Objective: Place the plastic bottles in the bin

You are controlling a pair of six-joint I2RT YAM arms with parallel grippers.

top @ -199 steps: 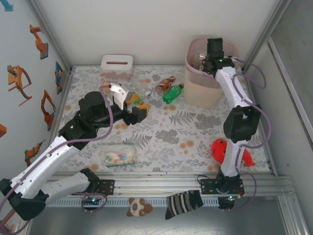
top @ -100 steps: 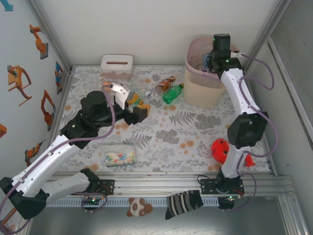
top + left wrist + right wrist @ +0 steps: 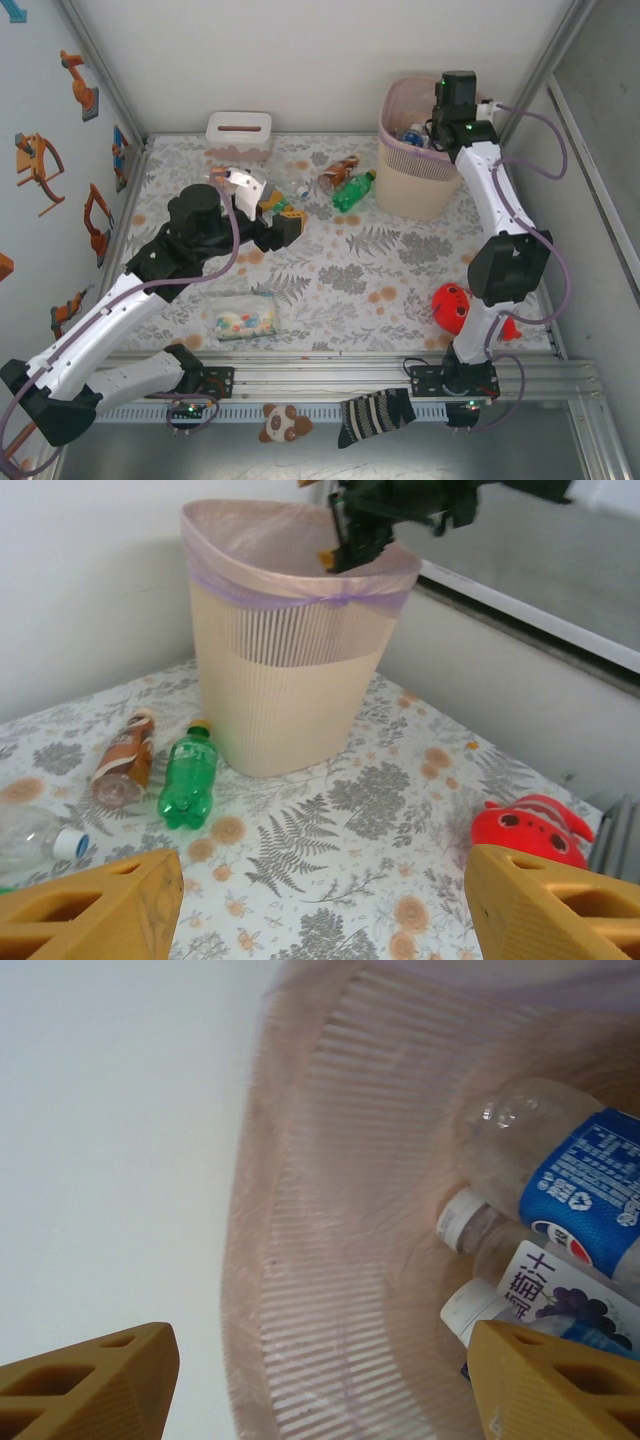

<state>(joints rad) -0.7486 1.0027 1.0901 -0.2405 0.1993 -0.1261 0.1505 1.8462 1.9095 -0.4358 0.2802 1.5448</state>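
Note:
The bin (image 3: 415,170) stands at the back right, beige with a pink liner. My right gripper (image 3: 450,118) hangs over its mouth, open with nothing between its fingers. In the right wrist view my right gripper (image 3: 320,1390) looks down into the bin (image 3: 330,1260) at a clear blue-labelled bottle (image 3: 580,1185) and a white-labelled one (image 3: 555,1305). On the table left of the bin lie a green bottle (image 3: 353,190), a brown one (image 3: 338,170) and a clear one (image 3: 303,190). My left gripper (image 3: 283,215) is open and empty, apart from them. Its view shows the green bottle (image 3: 188,780), brown bottle (image 3: 122,760) and bin (image 3: 290,660).
A white tissue box (image 3: 238,135) sits at the back left. A clear packet of coloured pieces (image 3: 240,315) lies near the front left. A red toy (image 3: 452,305) rests at the front right, by the right arm's base. Walls close in on three sides.
My right gripper has shifted a little right and back over the bin's mouth. The left arm has barely moved.

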